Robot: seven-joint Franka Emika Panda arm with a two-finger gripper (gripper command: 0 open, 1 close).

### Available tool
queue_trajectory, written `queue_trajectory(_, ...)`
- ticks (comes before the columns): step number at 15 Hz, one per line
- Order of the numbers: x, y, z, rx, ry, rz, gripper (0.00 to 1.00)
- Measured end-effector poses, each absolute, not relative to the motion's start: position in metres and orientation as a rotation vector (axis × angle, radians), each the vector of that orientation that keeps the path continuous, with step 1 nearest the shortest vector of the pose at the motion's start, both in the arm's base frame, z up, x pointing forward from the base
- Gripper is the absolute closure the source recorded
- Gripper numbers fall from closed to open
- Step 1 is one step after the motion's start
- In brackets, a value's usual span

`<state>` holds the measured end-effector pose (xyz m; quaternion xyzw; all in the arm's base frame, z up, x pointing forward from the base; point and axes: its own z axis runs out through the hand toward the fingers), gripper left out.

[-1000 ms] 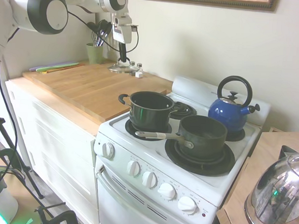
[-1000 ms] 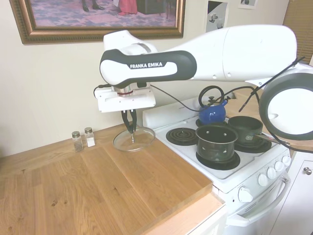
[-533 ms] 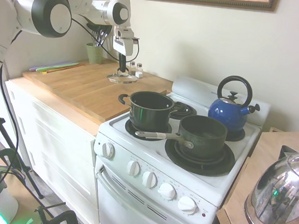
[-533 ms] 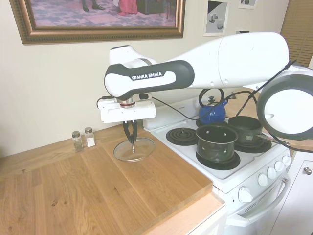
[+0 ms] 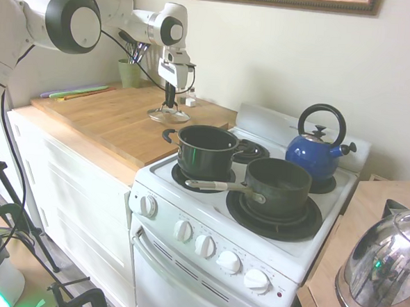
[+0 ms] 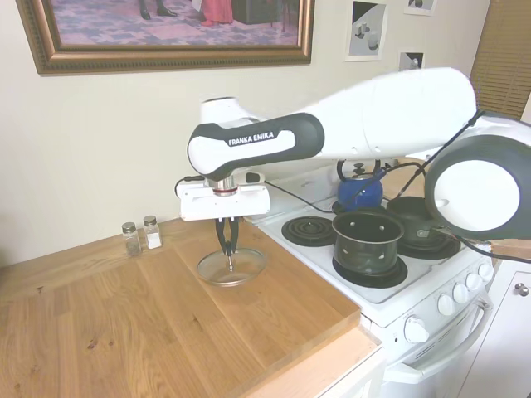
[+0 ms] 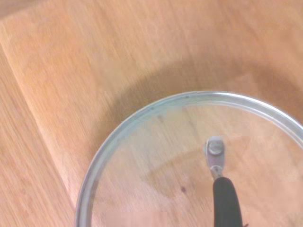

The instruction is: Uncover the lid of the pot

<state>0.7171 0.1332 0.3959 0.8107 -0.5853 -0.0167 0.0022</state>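
The dark green-black pot (image 5: 205,150) (image 6: 367,243) stands uncovered on the stove's front burner nearest the wooden counter. The round glass lid (image 5: 179,116) (image 6: 249,267) (image 7: 156,156) hangs level, low over the wooden counter (image 6: 166,323), a little way from the stove. My gripper (image 5: 169,104) (image 6: 228,251) points straight down and is shut on the lid's black handle (image 7: 226,198) at its centre. A shadow lies under the lid; I cannot tell whether its rim touches the wood.
A dark saucepan (image 5: 278,186) with a long silver handle sits beside the pot, and a blue kettle (image 5: 316,150) behind it. A steel kettle (image 5: 386,265) stands on the far counter. Salt and pepper shakers (image 6: 141,236) are by the wall, a green utensil cup (image 5: 130,72) in the corner.
My arm has brought the lid almost straight down, lower over the wood. The pot has stayed put.
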Motion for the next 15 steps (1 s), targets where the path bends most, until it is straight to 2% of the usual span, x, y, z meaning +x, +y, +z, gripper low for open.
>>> queue_trajectory(3,0.7185,0.1320,0.3907,2.553,-1.828,-0.068,1.00)
queue_trajectory(4,0.7184,0.1323,0.3907,2.557,-1.828,-0.073,0.00)
queue_trajectory(15,0.7200,0.1368,0.3909,2.583,-1.813,-0.107,0.00)
